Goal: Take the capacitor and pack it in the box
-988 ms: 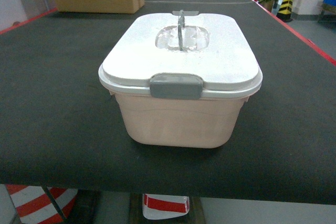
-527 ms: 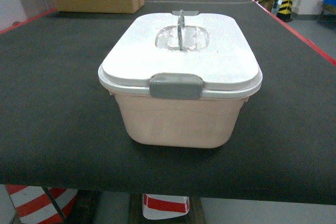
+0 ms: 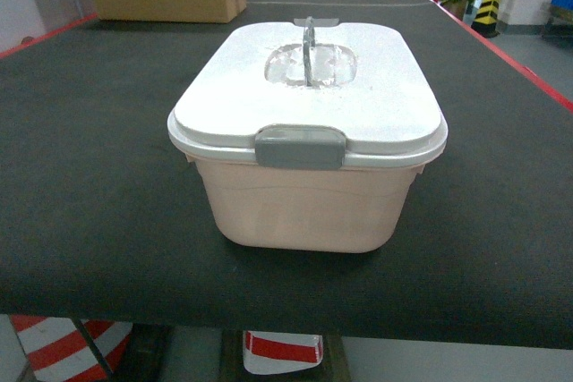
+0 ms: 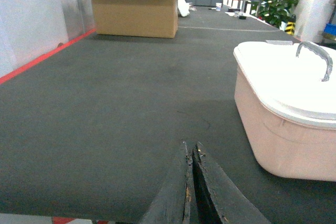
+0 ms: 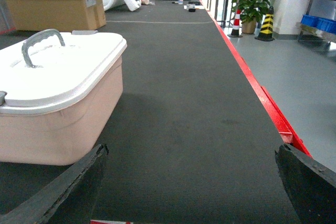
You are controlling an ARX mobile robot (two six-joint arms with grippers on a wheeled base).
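Sitting far left on the worktop (image 4: pixel 105 108): a brown cardboard carton (image 4: pixel 134 11), flaps open, well apart from everything else. Hovering low at the near edge: the left gripper (image 4: pixel 190 182), jaws pressed together with only a hairline seam between them, holding nothing. Standing in the middle: the box (image 3: pixel 306 194), pale pink, white lid (image 3: pixel 304 91) fully seated, grey latch (image 3: pixel 300 147) apparently down at the front, grey handle (image 3: pixel 308 49) upright in its recess. Waiting to the right of the box: the right gripper (image 5: pixel 191 187), jaws spread wide, only the two dark tips showing at the frame's lower corners, nothing between them.

Not showing in any view: the capacitor. Possibly lying inside the closed box, possibly out of frame; impossible to tell.

Risking trouble from here: reaching for a capacitor not yet located; forgetting the lid, shut and blocking any packing; tugging the latch one-handed and sliding or tipping the light tub toward the near edge.

Hidden: the box interior, its far side, both arms in the head view.
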